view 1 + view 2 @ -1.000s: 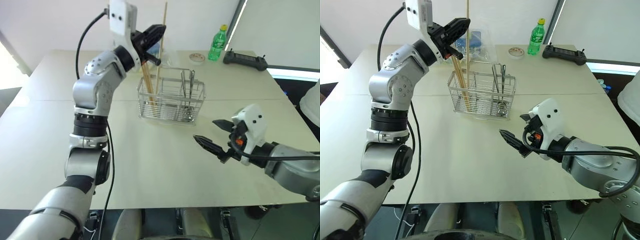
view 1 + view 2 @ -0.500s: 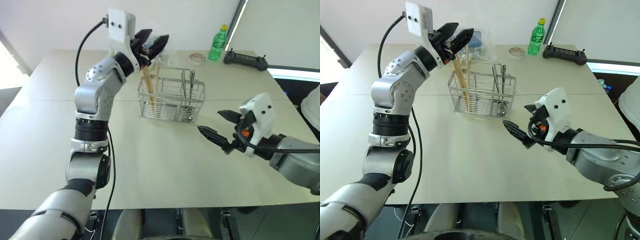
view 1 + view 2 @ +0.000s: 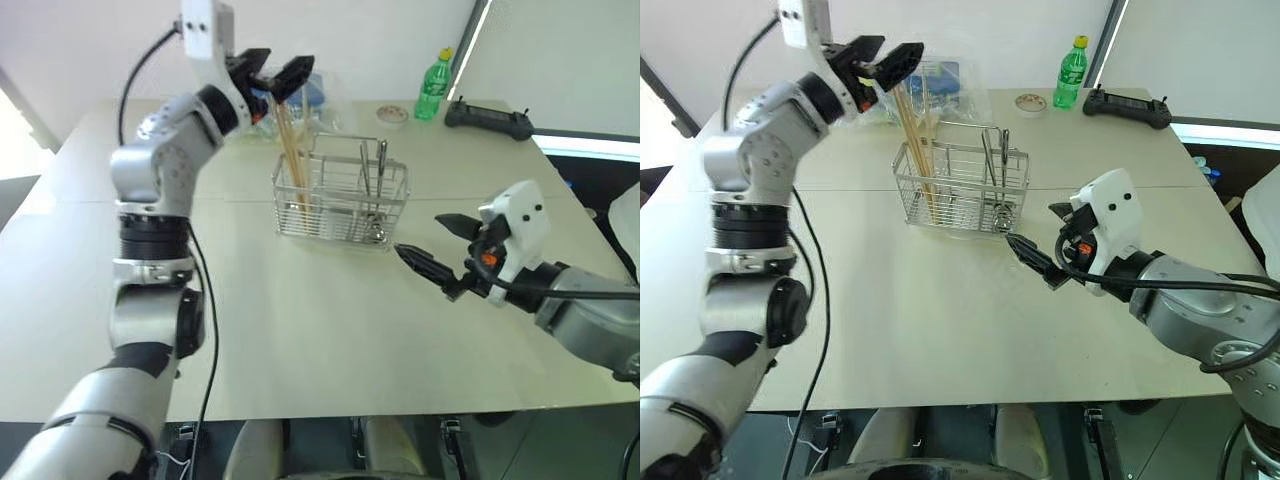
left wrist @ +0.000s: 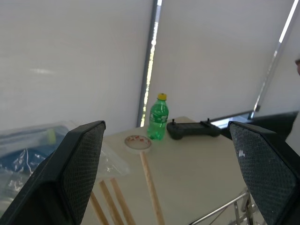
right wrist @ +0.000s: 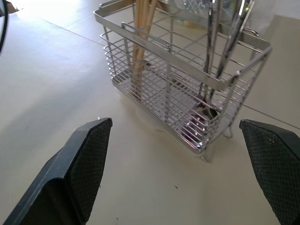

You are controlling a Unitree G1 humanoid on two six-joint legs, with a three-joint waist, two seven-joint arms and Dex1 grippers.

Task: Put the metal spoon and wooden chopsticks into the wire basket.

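Observation:
The wire basket (image 3: 340, 205) stands on the table's middle. The wooden chopsticks (image 3: 293, 150) lean upright in its left compartment, their tops sticking out above the rim. The metal spoon (image 3: 381, 170) stands in the right compartment, bowl (image 5: 206, 110) down. My left gripper (image 3: 270, 72) hangs open and empty in the air, just above and left of the chopsticks' tops (image 4: 151, 187). Open too, my right gripper (image 3: 420, 238) hovers low over the table right of the basket (image 5: 187, 93), pointing at it.
A clear plastic bag (image 3: 318, 92) with blue contents lies behind the basket. A green bottle (image 3: 433, 88), a small round dish (image 3: 392, 115) and a black controller (image 3: 488, 116) sit at the far right of the table (image 3: 300, 330).
My left gripper opened and let go of the chopstick, which dropped into the basket's left compartment. The gripper then drew away to the left. The right gripper hardly moved.

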